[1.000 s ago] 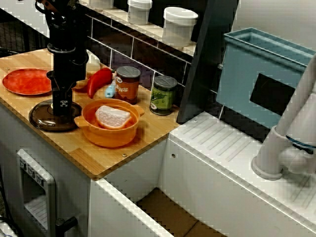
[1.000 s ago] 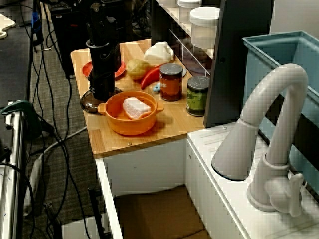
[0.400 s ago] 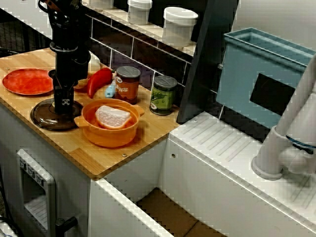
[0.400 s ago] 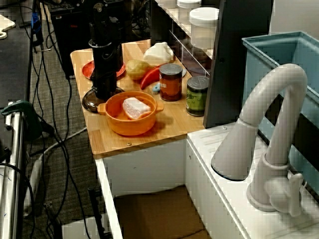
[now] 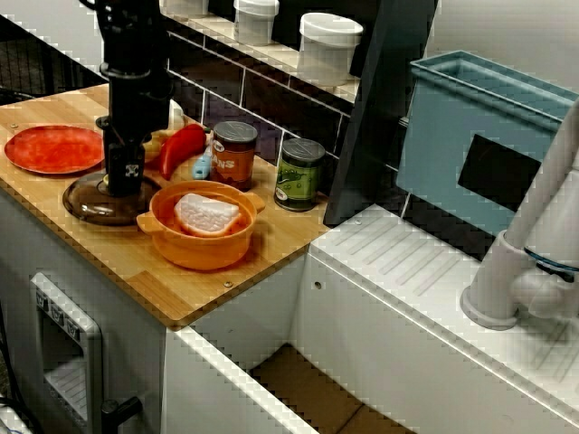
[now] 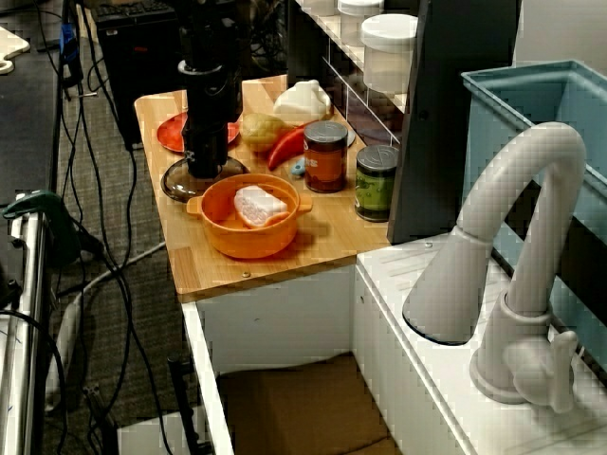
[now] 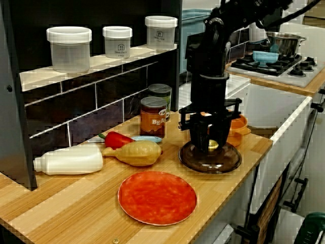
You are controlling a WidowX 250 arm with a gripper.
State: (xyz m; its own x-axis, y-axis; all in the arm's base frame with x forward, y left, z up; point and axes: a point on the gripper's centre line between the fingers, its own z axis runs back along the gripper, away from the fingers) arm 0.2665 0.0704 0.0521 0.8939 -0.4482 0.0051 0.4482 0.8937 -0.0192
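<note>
Lid: a dark, see-through round lid (image 5: pixel 90 202) (image 6: pixel 177 180) (image 7: pixel 209 160) sits low over the wooden counter (image 5: pixel 127 264), between the red plate and the orange pot. Whether it rests on the wood or hangs just above it, I cannot tell.
Knob: a small brass-coloured knob (image 7: pixel 209 145) at the lid's middle, seen best in the view along the counter.
Gripper: the gripper (image 5: pixel 122 177) (image 6: pixel 204 167) (image 7: pixel 209 140) points straight down, its fingers clamped on the knob from both sides.
Arm: black, standing upright above the lid like a column, with the upper links bending away near the top of the view along the counter.
Orange pot: a two-handled pot (image 5: pixel 199 251) (image 6: pixel 245 243) (image 7: pixel 236 125) just beside the lid, open, holding one pale pinkish-white chunk (image 5: pixel 208 213) (image 6: pixel 258 204).
Red plate: the plate (image 5: pixel 52 148) (image 6: pixel 171 134) (image 7: pixel 157 197) lies flat on the lid's other side, with nothing on it.
Behind the lid: a red pepper (image 5: pixel 181 146) (image 7: pixel 118 139), a tan potato-like piece (image 7: pixel 134 152), a blue utensil (image 5: pixel 202 165) and a white bottle (image 7: pixel 68 160) on its side.
Cans: a red-labelled can (image 5: pixel 234 154) (image 7: pixel 153 117) and a green can (image 5: pixel 299 174) stand upright by the tiled wall.
Shelf: three white-lidded tubs (image 7: pixel 69 48) (image 7: pixel 117 41) (image 7: pixel 161 31) stand in a row.
Farther off: a blue bin (image 5: pixel 479 136) and a white faucet (image 6: pixel 512 265).
</note>
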